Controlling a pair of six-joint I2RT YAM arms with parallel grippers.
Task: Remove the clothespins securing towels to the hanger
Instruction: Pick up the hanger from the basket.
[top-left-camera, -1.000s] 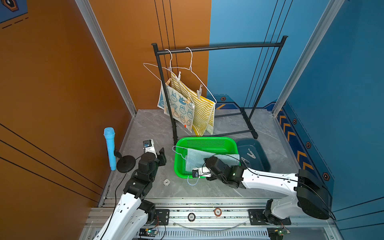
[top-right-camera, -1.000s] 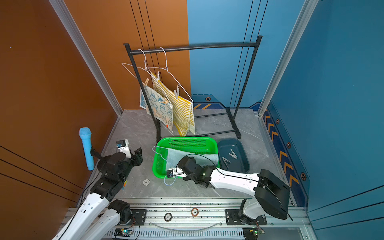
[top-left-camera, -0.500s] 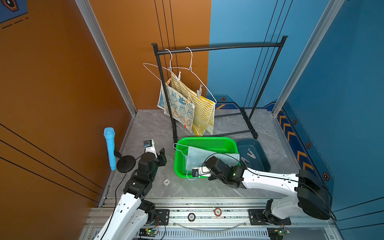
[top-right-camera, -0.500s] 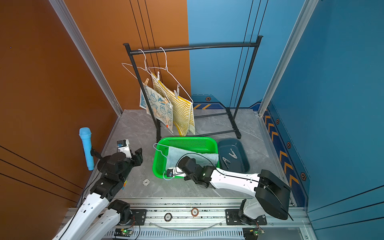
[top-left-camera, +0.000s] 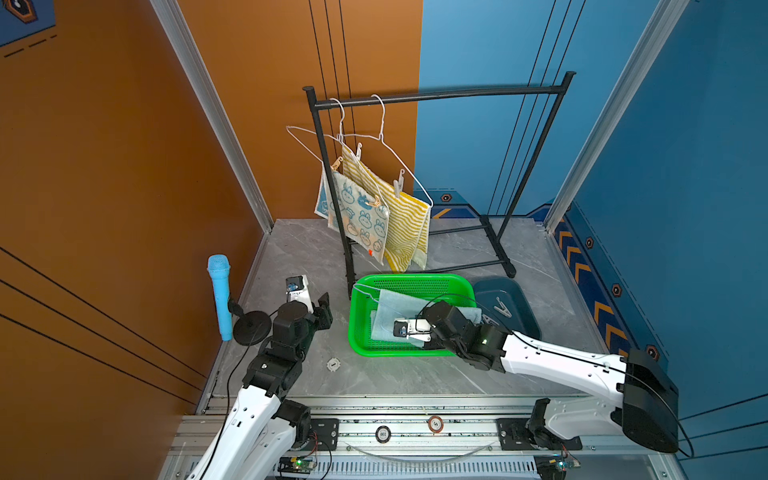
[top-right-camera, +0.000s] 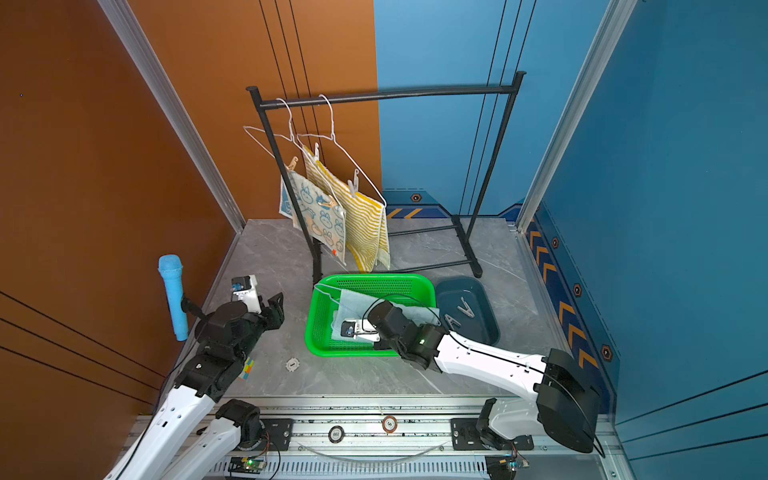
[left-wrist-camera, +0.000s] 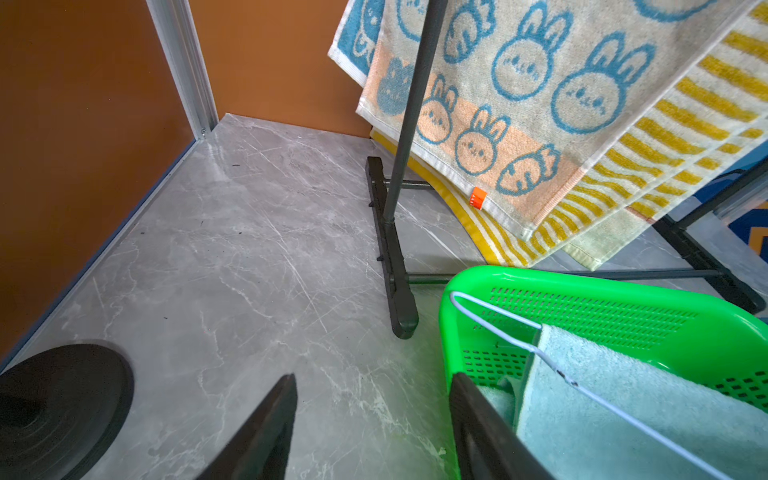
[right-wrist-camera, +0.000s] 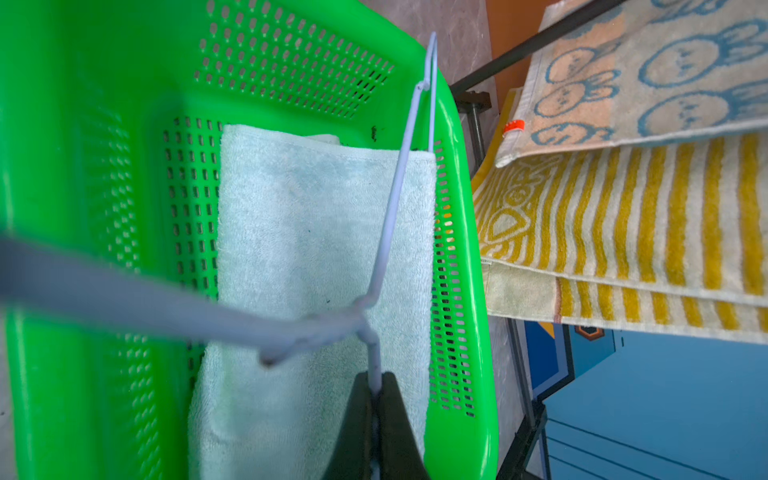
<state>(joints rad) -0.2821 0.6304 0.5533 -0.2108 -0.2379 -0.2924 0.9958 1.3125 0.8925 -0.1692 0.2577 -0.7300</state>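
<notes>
R fingers (right-wrist-camera: 395, 419) pressed together, pinching the white wire hanger (right-wrist-camera: 399, 199) on its stem right by the twisted neck; clear in R wrist view. Hanger lies across the green basket (right-wrist-camera: 465, 232), one corner poking up over the rim at the far corner nearest the rack post. Plain blue-green towel (right-wrist-camera: 311, 249) lies folded flat in the basket under the wire. L fingers (left-wrist-camera: 266, 432) spread, nothing btwn them, held low over the grey marbled surface (left-wrist-camera: 232, 257), just beside the basket and apart from it. Clothespins (top-left-camera: 399, 183): I count 4 on the 2 hangers hung on the black rack (top-left-camera: 436, 95). 2 pale ones clip the yellow-striped towel (top-left-camera: 405, 224), 2 tan ones clip the bunny-print towel (top-left-camera: 361, 216). Both towels hang tilted and overlapping, bunny one in front from my side. 2 more clothespins lie loose in the dark blue tray (top-left-camera: 517, 291), which sits right against the basket; touching or not, can't tell. Writing: orange tag (left-wrist-camera: 478, 196) on the bunny towel's bottom hem has white marks, not legible. Round markers (top-left-camera: 382, 434) on the front rail carry digits, too small to trust. Blue mic (top-left-camera: 219, 291) stands upright on a black round base (top-left-camera: 251, 328) at the L edge of the surface, near L arm.
</notes>
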